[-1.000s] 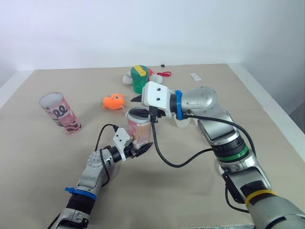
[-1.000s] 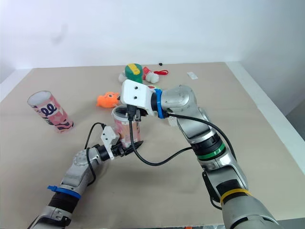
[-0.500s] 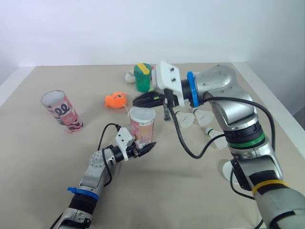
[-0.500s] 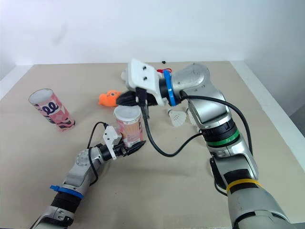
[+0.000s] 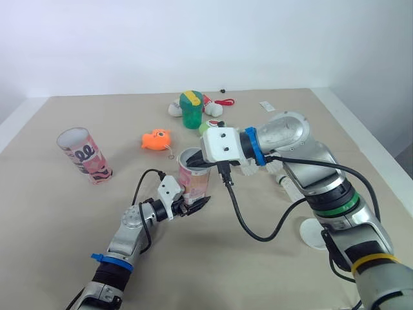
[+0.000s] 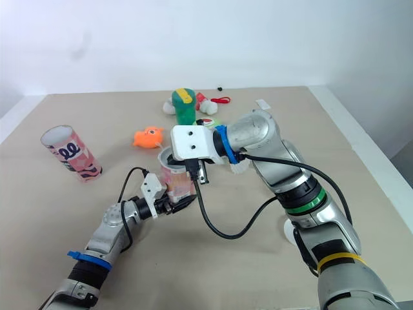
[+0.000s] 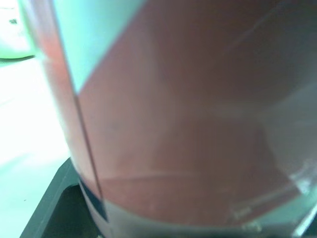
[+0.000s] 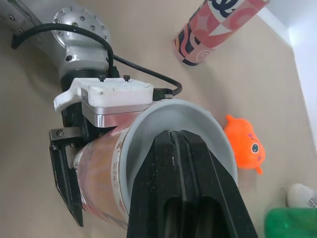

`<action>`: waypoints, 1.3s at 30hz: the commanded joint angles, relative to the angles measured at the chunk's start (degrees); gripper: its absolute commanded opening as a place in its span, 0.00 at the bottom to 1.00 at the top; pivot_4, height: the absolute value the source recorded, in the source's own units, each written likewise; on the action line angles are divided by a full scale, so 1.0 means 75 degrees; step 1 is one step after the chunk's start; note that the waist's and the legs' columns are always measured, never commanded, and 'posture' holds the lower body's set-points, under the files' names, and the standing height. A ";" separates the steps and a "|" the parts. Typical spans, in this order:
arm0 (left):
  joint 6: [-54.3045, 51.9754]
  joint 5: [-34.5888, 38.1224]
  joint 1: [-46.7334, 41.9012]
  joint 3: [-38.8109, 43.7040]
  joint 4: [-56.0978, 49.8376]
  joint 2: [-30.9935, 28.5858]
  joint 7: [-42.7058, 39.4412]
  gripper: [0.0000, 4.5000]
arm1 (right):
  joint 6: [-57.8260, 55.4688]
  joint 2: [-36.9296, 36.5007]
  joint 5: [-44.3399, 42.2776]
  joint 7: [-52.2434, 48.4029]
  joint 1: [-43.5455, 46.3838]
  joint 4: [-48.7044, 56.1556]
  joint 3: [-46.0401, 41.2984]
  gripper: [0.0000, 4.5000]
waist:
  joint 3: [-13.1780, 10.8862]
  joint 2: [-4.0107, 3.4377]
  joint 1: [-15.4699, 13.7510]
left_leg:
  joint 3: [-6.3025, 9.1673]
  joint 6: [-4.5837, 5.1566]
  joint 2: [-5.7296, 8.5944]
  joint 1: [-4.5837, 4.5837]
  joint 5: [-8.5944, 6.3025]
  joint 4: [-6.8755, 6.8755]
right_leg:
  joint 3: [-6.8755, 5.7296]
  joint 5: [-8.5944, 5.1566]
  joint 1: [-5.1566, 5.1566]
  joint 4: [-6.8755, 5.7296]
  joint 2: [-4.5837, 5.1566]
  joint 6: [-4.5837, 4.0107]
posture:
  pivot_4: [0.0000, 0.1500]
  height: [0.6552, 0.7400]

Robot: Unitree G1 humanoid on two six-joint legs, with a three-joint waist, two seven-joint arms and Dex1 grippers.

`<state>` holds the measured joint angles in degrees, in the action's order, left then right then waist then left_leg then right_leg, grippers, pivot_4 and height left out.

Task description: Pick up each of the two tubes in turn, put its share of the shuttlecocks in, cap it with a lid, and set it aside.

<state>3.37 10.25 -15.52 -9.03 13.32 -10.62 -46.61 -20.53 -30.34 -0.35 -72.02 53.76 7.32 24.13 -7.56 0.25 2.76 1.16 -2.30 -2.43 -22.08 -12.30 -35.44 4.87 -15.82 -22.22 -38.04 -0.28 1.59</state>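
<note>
Bright, even, diffuse light from overhead covers the beige table (image 5: 58, 213); shadows on it are soft and faint. Beside the left fingers (image 7: 49, 213), the table past the pink patterned cardboard tube (image 7: 188, 124) glares pale, nearly white.

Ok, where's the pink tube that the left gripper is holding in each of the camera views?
Left eye view: pink tube just left of centre, held in the left gripper.
Right eye view: tube left of centre, same grip.
Left wrist view: its pink wall, close up.
Right wrist view: tube seen looking into its open mouth.
Shared landmark: orange fish toy, beyond the tube in both eye views and the right wrist view.
</note>
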 commanded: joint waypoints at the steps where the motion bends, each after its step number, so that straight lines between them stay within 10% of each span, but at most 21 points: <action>1: -0.0203 0.0074 0.0158 -0.0089 0.0216 0.0014 -0.0068 0.71 | -0.0208 0.0303 -0.0103 -0.0195 -0.0495 -0.0463 0.0582 0.02 | 0.0017 -0.0014 0.0001 | 0.0000 0.0003 -0.0001 0.0004 -0.0003 0.0001 | 0.0000 0.0004 0.0002 0.0000 -0.0001 0.0008 | 1.00 1.00; 6: -0.0317 0.0178 0.0207 -0.0090 0.0085 -0.0057 -0.0213 0.71 | -0.0797 0.0546 -0.1170 0.0217 -0.0284 -0.0265 -0.1016 0.11 | -0.0004 0.0000 0.0002 | 0.0008 0.0006 -0.0018 0.0006 -0.0005 0.0005 | -0.0003 0.0014 0.0000 -0.0002 -0.0025 0.0006 | 1.00 1.00; 11: -0.0437 0.0296 0.0258 -0.0103 -0.0052 -0.0097 -0.0326 1.00 | -0.2249 0.0550 -0.2920 0.0673 -0.0126 0.0868 -0.2515 0.49 | -0.0086 0.0042 -0.0041 | 0.0011 0.0001 -0.0003 -0.0078 -0.0010 -0.0002 | -0.0005 0.0005 -0.0052 0.0002 0.0000 0.0029 | 1.00 1.00; 16: -0.0596 0.0506 0.0313 -0.0004 -0.0348 -0.0440 -0.0662 1.00 | -0.3545 0.0269 -0.4314 0.1133 -0.0716 0.1713 -0.3395 0.96 | -0.0091 0.0060 -0.0051 | 0.0018 0.0006 0.0006 -0.0135 -0.0013 -0.0007 | -0.0010 0.0011 -0.0101 0.0002 0.0010 0.0023 | 1.00 1.00; 27: -0.1348 0.1499 0.1255 0.0956 -0.1831 -0.2567 -0.1872 1.00 | -0.2842 -0.0721 -0.4193 0.1898 -0.4255 0.3119 -0.3516 0.98 | -0.0160 0.0111 0.0046 | 0.0014 0.0051 -0.0050 -0.0143 -0.0040 0.0004 | -0.0005 -0.0014 -0.0140 -0.0001 -0.0054 -0.0015 | 1.00 1.00; 39: -0.2605 0.2173 0.0422 0.0724 -0.2806 -0.3693 -0.3138 1.00 | 0.1266 0.1582 -0.1820 0.3121 -0.5068 0.0289 -0.1481 0.98 | -0.0335 0.0153 0.0003 | 0.0001 0.0006 -0.0045 -0.0174 -0.0031 -0.0025 | -0.0001 0.0005 -0.0158 -0.0010 -0.0039 0.0005 | 1.00 1.00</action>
<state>-14.99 25.43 -11.62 -2.64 -5.19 -37.74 -69.24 -13.79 -19.33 -14.54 -49.17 14.59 9.73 12.41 -10.07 1.40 2.79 1.16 -2.32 -2.77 -23.39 -12.55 -35.64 4.88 -15.80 -23.40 -38.11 -0.57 1.64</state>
